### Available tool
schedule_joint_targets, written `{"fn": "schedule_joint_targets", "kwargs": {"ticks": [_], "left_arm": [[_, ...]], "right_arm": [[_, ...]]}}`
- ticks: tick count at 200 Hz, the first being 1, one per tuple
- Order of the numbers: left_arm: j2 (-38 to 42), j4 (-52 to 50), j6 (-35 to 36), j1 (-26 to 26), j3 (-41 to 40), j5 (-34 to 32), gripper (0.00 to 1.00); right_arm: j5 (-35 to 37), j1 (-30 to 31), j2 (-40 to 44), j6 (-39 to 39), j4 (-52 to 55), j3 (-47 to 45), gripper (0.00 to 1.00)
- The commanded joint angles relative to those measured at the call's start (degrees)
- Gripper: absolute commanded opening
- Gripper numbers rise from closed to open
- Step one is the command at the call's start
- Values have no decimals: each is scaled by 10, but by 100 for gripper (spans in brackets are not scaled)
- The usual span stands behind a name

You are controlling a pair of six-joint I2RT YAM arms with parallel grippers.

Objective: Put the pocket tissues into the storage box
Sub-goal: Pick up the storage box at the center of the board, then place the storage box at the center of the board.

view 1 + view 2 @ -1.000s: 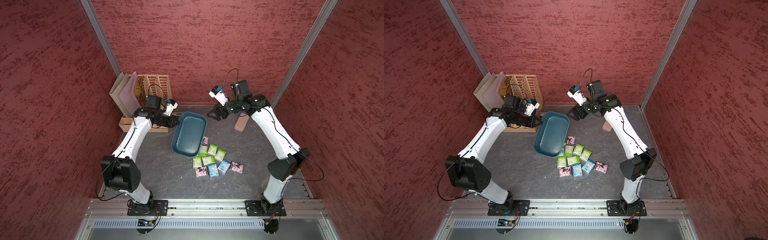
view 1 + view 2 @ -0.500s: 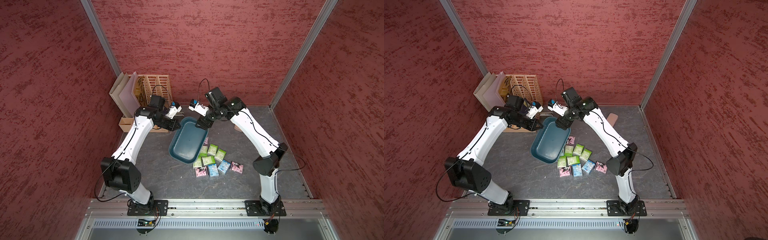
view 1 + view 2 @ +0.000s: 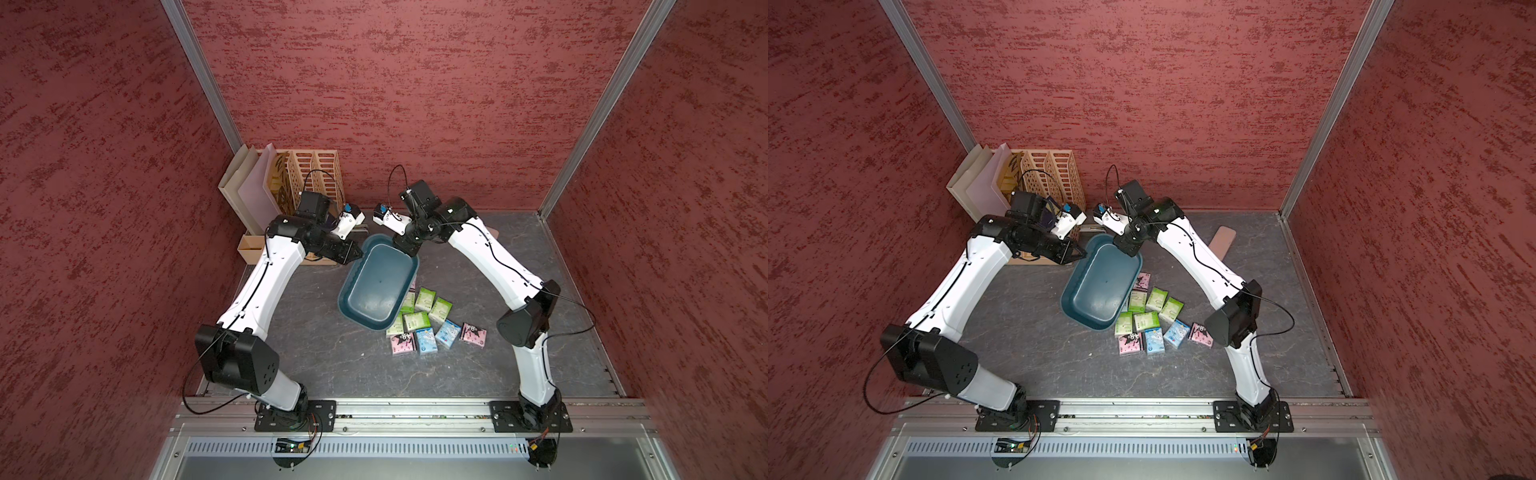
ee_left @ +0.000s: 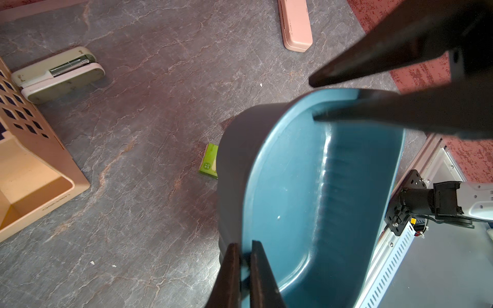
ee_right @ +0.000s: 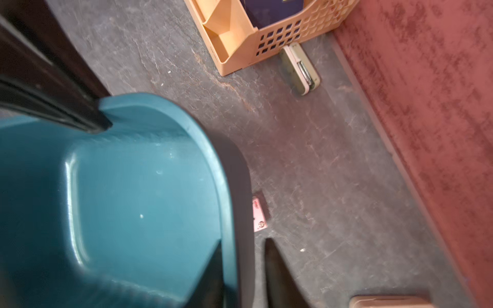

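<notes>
Swung in from far right, the right gripper is closing on the far rim of the empty storage box, which the left gripper already pinches, likely to share its weight, pocket tissues loose at its near right

The right gripper has swung in from the upper right of the frame, jaws now closing on the storage box rim.
</notes>
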State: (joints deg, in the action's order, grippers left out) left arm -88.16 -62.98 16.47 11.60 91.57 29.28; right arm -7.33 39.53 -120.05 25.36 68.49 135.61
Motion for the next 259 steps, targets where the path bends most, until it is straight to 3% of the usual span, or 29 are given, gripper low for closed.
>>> {"fn": "schedule_joint_targets", "kwargs": {"ticks": [1, 6, 12, 16, 25, 28, 68, 106, 134, 149, 178, 259], "left_arm": [[23, 15, 3, 2, -11, -7, 0], [26, 21, 0, 3, -14, -12, 1], [30, 30, -3, 2, -18, -18, 14], [32, 35, -5, 1, -21, -20, 31], [37, 47, -10, 1, -27, -25, 95], [38, 50, -13, 1, -30, -26, 100], [92, 157, -84, -26, -86, -75, 100], [206, 355, -212, -94, -195, -119, 100], [259, 472, -259, -97, -264, -146, 100], [269, 511, -281, -97, -289, -137, 100], [258, 575, -318, -94, -325, -89, 100], [217, 636, -334, -58, -380, -81, 100]], "right_arm": [[2, 5, -5, -23, -17, 17, 0], [3, 5, -4, -25, -16, 15, 0], [5, 4, -3, -28, -17, 11, 0], [5, 4, -1, -29, -17, 7, 0], [6, 4, 2, -35, -23, -4, 0], [7, 4, 5, -37, -25, -8, 0], [-4, -31, 40, -128, -85, -73, 0], [-13, -110, 52, -298, -131, -124, 0], [-68, -166, 69, -465, -227, -214, 0], [-65, -176, 74, -524, -281, -261, 0], [-36, -178, 29, -549, -287, -237, 0], [31, -177, -124, -495, -239, -97, 0]]}}
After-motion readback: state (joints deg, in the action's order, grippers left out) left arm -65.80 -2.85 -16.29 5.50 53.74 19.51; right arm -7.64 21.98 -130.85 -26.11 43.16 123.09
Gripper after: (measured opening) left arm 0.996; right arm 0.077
